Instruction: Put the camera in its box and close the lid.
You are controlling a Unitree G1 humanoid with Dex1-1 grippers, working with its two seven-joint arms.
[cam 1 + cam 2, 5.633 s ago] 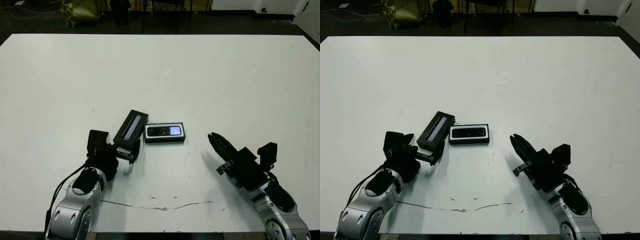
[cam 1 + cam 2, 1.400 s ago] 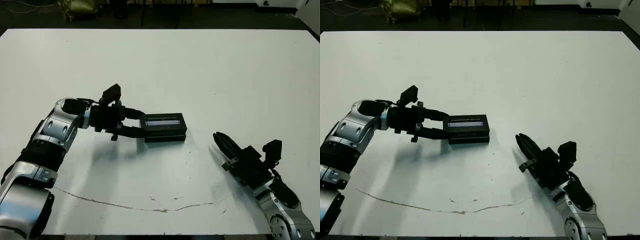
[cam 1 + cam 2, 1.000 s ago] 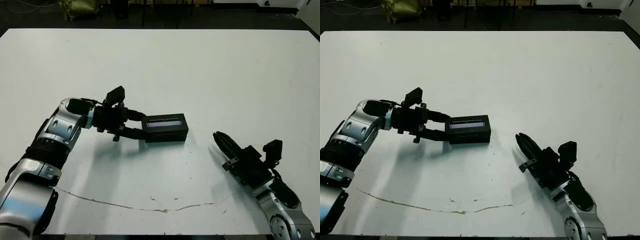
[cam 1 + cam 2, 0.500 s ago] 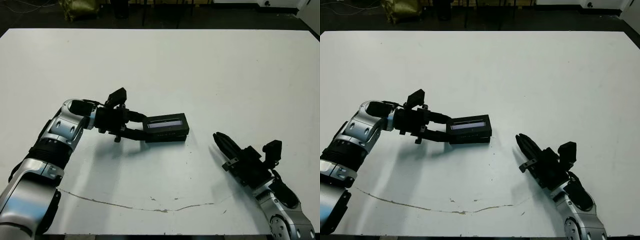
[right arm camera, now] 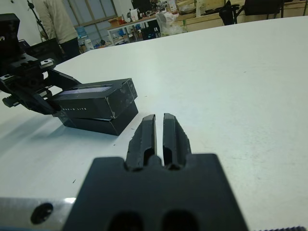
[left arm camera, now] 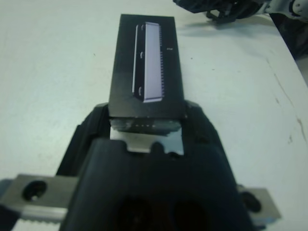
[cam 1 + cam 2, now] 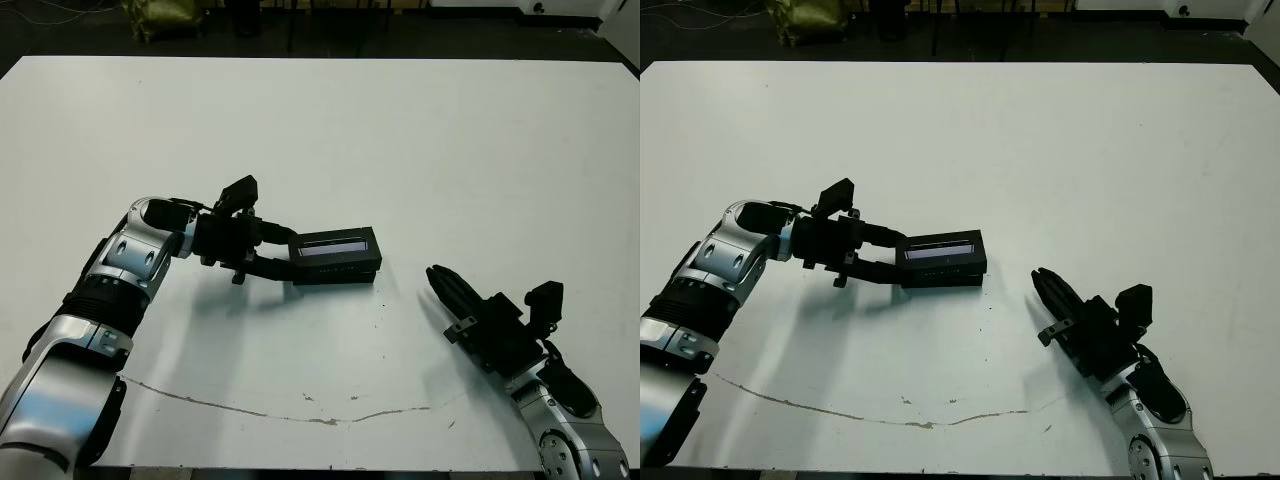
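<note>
My left gripper (image 7: 283,256) is shut on one end of the lid (image 7: 336,245), a flat black cover with a greyish-purple stripe (image 6: 150,60). The lid lies tilted over the box (image 7: 338,273), slightly offset from it; whether it touches the box I cannot tell. Only the box's black outer side (image 5: 105,121) shows beneath the lid (image 5: 94,97). The camera is hidden under the lid. My right gripper (image 7: 438,283) rests low over the table to the right of the box, shut and holding nothing, its fingers (image 5: 147,131) pointing toward the box.
A thin crack-like line (image 7: 250,410) runs across the white table (image 7: 400,150) near its front edge. Dark floor with bags lies beyond the far edge. A person (image 5: 54,21) stands far off in the right wrist view.
Since the earliest frames my left arm has carried the lid from beside the box to over it, hiding the camera. In the last second the lid crept slightly right. Right arm unchanged.
</note>
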